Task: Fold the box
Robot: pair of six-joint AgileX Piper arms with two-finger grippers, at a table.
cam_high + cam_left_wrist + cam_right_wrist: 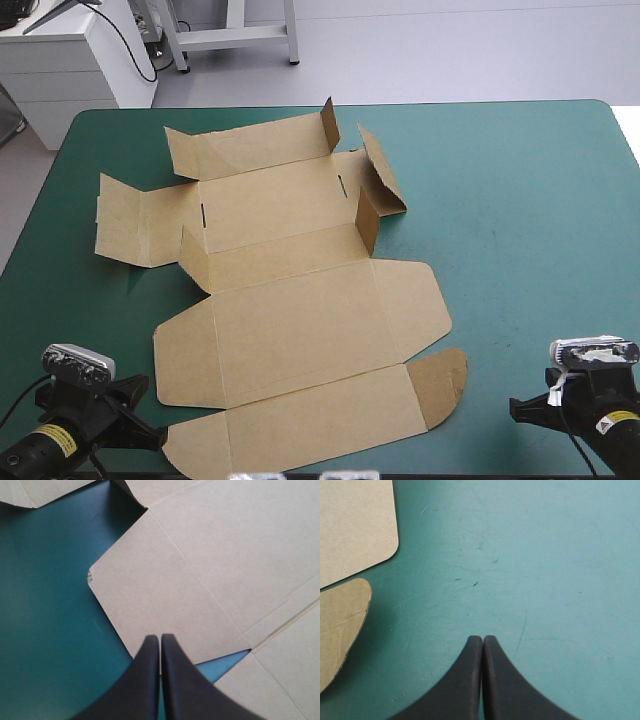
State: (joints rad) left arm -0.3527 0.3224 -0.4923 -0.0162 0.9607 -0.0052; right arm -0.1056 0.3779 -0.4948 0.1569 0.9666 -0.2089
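With the black fin fingers of both the left gripper [160,637] and the right gripper [482,639] pressed together, the flat cut sheet of brown board, the box [300,330], lying just ahead of the left and off beside the right, may simply slide on the teal-green cover [545,580] if nudged rather than pinched.
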